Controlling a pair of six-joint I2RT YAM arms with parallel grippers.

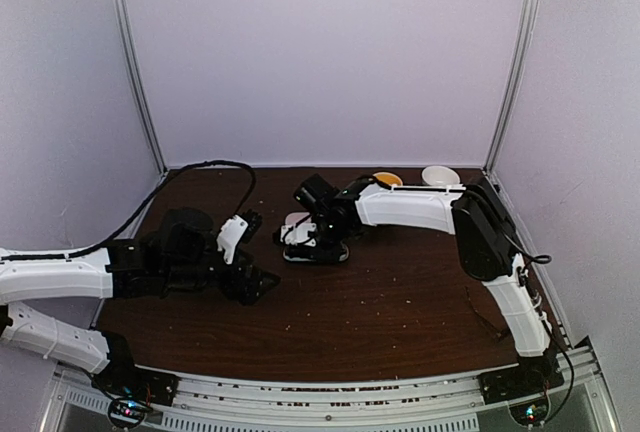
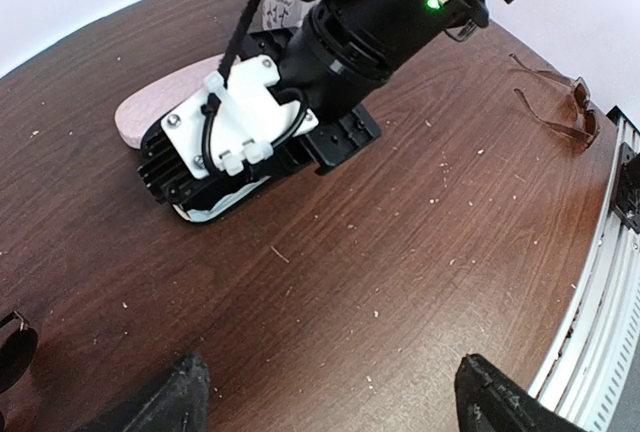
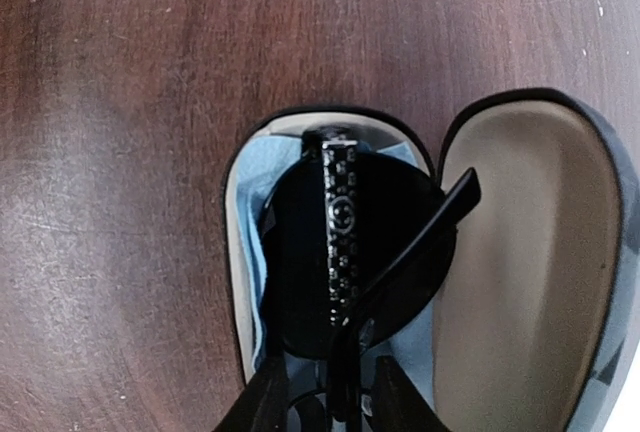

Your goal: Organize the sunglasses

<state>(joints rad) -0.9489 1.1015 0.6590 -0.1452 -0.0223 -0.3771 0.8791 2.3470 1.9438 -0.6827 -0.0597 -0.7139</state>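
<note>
Black sunglasses (image 3: 345,252) were found lying in an open beige-lined case (image 3: 520,252), beneath the right gripper (image 3: 330,400).
The pair was seen resting on a light-blue cloth (image 3: 250,282), with one temple raised between the right gripper's fingers; whether it was pinched could not be told. The left gripper (image 2: 330,397) was held spread wide and empty above the table (image 2: 400,282). A thin-framed pair (image 2: 560,102) was noted near the table's edge, well apart from the case.

Sunglasses: two sure, a black pair (image 3: 345,252) and a thin-framed pair (image 2: 560,102); third dark lens (image 2: 12,350) only partly seen. Cases: one, beige-lined case (image 3: 520,252). One blue cloth (image 3: 248,282). Far edge: two dishes, orange dish (image 1: 387,179), white dish (image 1: 440,175).
</note>
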